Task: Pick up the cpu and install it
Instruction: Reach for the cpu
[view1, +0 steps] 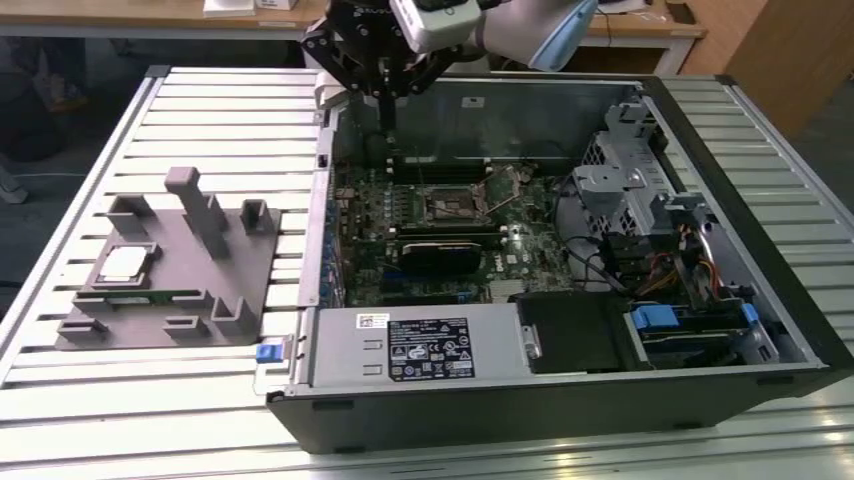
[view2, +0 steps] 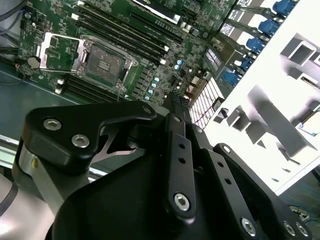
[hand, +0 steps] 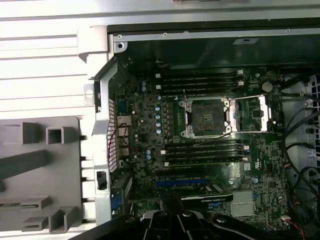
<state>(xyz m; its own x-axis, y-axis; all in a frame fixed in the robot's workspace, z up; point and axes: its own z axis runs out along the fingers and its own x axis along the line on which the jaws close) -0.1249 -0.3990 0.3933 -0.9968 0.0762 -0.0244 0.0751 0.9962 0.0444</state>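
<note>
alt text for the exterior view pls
The arm's shut gripper hangs at the far wall of an open computer case. The cpu lies on a grey tray at the exterior view's left, outside the case; the cpu socket inside is empty.

- The cpu (view1: 123, 263) is a small, flat square chip with a pale silver top.
- It lies flat in a recess of the grey tray (view1: 187, 262), near the tray's edge on the exterior view's left.
</note>
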